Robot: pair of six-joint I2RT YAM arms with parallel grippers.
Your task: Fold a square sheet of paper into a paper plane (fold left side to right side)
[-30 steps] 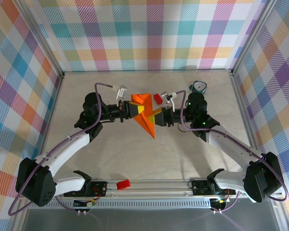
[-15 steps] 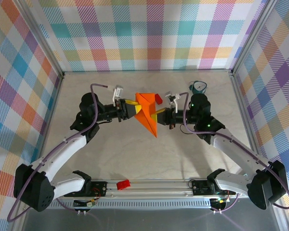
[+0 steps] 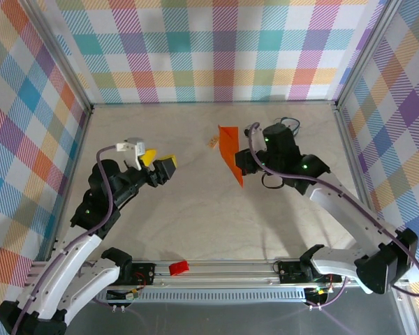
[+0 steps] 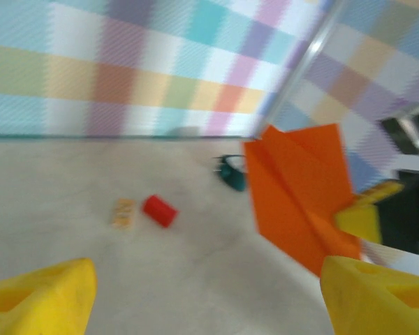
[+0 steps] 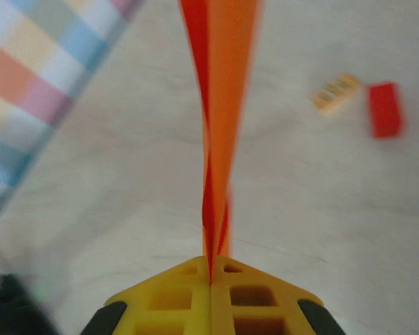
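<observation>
Overhead, setting: pale marbled table, walled by pastel plaid panels.
Overhead, hard to see: teal object at the far right, mostly hidden behind the right arm; small tan block just left of the paper, too small for detail; red piece on the near rail, shape unclear.
Overhead, left gripper: yellow fingers spread, nothing between them, over the left half of the table, well apart from the paper.
Overhead, right gripper: pressed together on the orange paper, held on edge right of centre, narrow tip toward the near side; touching the table or not, impossible to tell.
Left wrist, hard to see: blurred throughout; own fingertips cut off at the bottom corners.
Left wrist, grip: wide gap, bare table between the tips.
Left wrist, paper: creased folded wedge at the right, pinched at its lower corner by the other arm's yellow fingers; red block and tan block side by side on the table.
Right wrist, grip: pads closed flat together, paper clamped in the seam, seen edge-on as thin layers.
Right wrist, writing: dark marks on the tan block, blurred beyond reading; red block just beside it.
</observation>
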